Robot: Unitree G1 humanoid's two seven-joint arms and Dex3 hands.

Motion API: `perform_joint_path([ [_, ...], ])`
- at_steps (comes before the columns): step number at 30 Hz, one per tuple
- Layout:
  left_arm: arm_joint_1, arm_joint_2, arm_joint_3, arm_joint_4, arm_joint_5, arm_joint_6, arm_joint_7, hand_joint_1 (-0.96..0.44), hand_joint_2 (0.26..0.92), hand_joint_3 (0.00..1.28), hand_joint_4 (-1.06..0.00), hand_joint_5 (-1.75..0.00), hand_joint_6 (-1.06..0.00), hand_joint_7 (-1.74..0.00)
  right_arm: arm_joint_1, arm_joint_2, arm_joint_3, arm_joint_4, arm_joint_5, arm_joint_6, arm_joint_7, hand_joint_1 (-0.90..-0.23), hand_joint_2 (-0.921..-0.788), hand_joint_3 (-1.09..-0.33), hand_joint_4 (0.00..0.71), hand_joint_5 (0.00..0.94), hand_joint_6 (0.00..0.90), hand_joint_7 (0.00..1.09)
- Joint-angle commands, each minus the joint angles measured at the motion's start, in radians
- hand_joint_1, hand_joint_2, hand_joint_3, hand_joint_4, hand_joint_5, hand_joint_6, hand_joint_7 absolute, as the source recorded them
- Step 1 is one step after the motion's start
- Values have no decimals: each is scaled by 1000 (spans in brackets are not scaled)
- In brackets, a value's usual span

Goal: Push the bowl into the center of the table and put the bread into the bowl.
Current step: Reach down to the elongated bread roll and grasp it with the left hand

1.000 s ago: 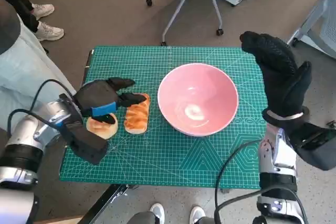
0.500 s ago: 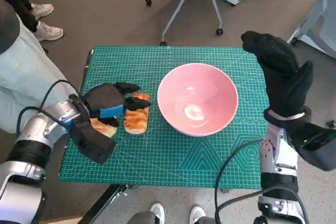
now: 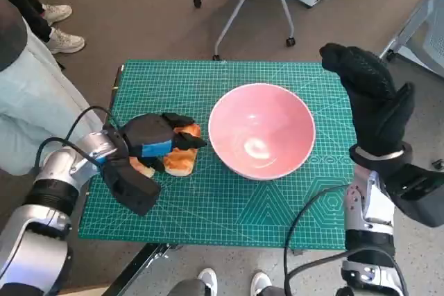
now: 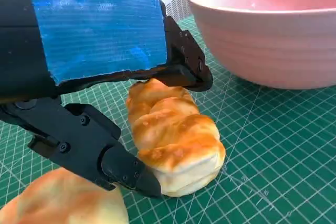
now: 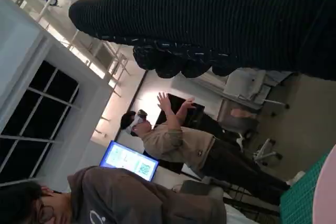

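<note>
Lying between the left hand [image 3: 154, 137] fingers [image 4: 126, 171], the twisted bread [image 4: 173, 137], touching both but not lifted, beside the pink bowl [image 3: 261, 140]; right hand [image 3: 371, 102] hanging open, holding nothing.

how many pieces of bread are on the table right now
2. A twisted loaf lies beside the pink bowl, between the left hand's fingers. A rounder bun sits just to the left of it, partly hidden under that hand.
</note>
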Motion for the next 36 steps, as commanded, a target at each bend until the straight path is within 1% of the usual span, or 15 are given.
perform_joint_path([
  [1,-17,-15,-15,20,1,-1,-10,-261,745,4,-371,-4,-496,-2,29,-5,-5,-5,15,18,3,-685,-921,-750,188,0,124,408],
  [12,-13,-43,-19,31,-10,32,-35,-214,750,3,-374,-2,-493,0,30,-6,-9,-7,13,24,2,-688,-921,-749,188,0,128,400],
  [17,-15,-65,-27,40,-11,51,-52,-193,753,3,-393,-8,-499,-3,32,-7,-10,-9,16,30,5,-686,-921,-746,188,0,131,396],
  [20,-18,-74,-26,48,-23,58,-76,-150,758,5,-417,-14,-510,-8,34,-8,-11,-14,16,33,5,-687,-921,-744,189,0,133,393],
  [22,-21,-81,-26,54,-32,65,-96,-112,773,11,-451,-25,-537,-19,34,-10,-12,-16,17,35,6,-688,-921,-744,189,0,133,392],
  [23,-23,-86,-25,58,-39,71,-108,-91,789,14,-487,-24,-565,-25,34,-10,-13,-15,18,36,7,-688,-921,-743,189,0,134,391],
  [24,-24,-88,-24,59,-43,76,-117,-69,827,18,-577,-33,-640,-48,35,-11,-14,-15,19,36,8,-689,-921,-743,189,0,134,389],
  [25,-25,-91,-23,60,-48,81,-127,-54,854,16,-640,-28,-691,-56,35,-11,-14,-15,19,37,8,-690,-921,-742,189,0,135,388],
  [26,-26,-92,-22,60,-52,85,-134,-115,868,41,-690,-37,-675,-303,36,-12,-14,-16,20,37,9,-690,-921,-742,189,0,134,387],
  [27,-25,-92,-22,60,-58,88,-142,-200,887,96,-763,-48,-627,-685,36,-12,-15,-16,20,38,9,-691,-921,-742,189,0,134,386],
  [28,-25,-93,-22,59,-62,91,-148,-160,894,101,-735,-264,-618,-808,36,-13,-15,-16,21,39,10,-691,-921,-742,189,0,134,385],
  [29,-23,-91,-20,57,-67,91,-151,-102,903,118,-683,-589,-593,-998,36,-14,-16,-15,22,40,11,-691,-921,-741,189,0,134,384],
  [30,-21,-90,-20,55,-71,91,-154,-65,910,119,-668,-792,-580,-1105,36,-14,-16,-16,23,41,11,-692,-921,-741,189,0,135,382],
  [33,-16,-81,-17,46,-81,85,-155,-21,917,109,-665,-1032,-578,-1207,38,-15,-17,-17,24,41,12,-693,-921,-735,189,0,137,375],
  [36,-13,-73,-18,40,-86,78,-149,-6,919,84,-682,-1093,-606,-1211,39,-16,-17,-17,24,41,11,-693,-921,-733,189,0,139,367],
])
